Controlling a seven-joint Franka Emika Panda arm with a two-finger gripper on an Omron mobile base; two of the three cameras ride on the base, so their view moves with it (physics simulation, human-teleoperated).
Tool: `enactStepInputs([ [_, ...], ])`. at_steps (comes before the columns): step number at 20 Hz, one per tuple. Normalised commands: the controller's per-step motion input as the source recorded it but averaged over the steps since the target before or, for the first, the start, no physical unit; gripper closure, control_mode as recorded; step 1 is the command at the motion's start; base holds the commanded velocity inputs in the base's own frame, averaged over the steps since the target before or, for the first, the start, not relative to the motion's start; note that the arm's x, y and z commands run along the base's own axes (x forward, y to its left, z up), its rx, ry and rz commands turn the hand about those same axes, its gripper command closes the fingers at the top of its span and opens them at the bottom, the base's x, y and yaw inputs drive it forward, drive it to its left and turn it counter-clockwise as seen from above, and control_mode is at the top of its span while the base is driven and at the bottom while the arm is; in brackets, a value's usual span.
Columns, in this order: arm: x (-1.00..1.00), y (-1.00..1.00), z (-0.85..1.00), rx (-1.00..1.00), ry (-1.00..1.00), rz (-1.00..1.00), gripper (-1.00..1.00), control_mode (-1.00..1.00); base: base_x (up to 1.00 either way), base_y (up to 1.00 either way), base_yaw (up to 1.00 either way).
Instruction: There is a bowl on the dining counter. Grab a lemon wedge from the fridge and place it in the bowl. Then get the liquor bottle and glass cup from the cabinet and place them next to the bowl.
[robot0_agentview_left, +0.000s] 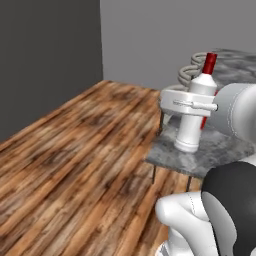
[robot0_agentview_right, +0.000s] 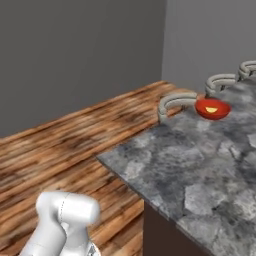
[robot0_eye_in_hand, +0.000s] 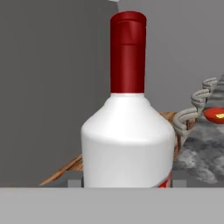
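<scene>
My gripper (robot0_agentview_left: 196, 105) is shut on the liquor bottle (robot0_agentview_left: 194, 117), a white bottle with a red neck, and holds it upright near the left end of the dining counter (robot0_agentview_left: 220, 152). In the hand view the liquor bottle (robot0_eye_in_hand: 127, 144) stands close up, with my gripper (robot0_eye_in_hand: 127, 183) closed around its body. The red bowl (robot0_agentview_right: 212, 109) sits on the counter (robot0_agentview_right: 200, 170) near its far edge, with the yellow lemon wedge (robot0_agentview_right: 212, 109) inside it. The same bowl (robot0_eye_in_hand: 216, 114) appears at the right of the hand view. The glass cup is out of view.
Curved grey stool backs (robot0_agentview_right: 175, 102) line the far side of the counter. More stool backs (robot0_agentview_left: 189, 72) rise behind the bottle. Open wooden floor (robot0_agentview_left: 75, 150) spreads to the left, bounded by grey walls (robot0_agentview_right: 75, 55).
</scene>
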Motion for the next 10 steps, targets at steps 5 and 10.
enactStepInputs([
  [5,0.00,0.00,0.00,0.00,0.00,0.00,1.00,1.00,0.89,1.00,-0.31],
  [10,0.00,0.00,0.00,0.00,0.00,0.00,1.00,1.00,0.89,1.00,-0.31],
])
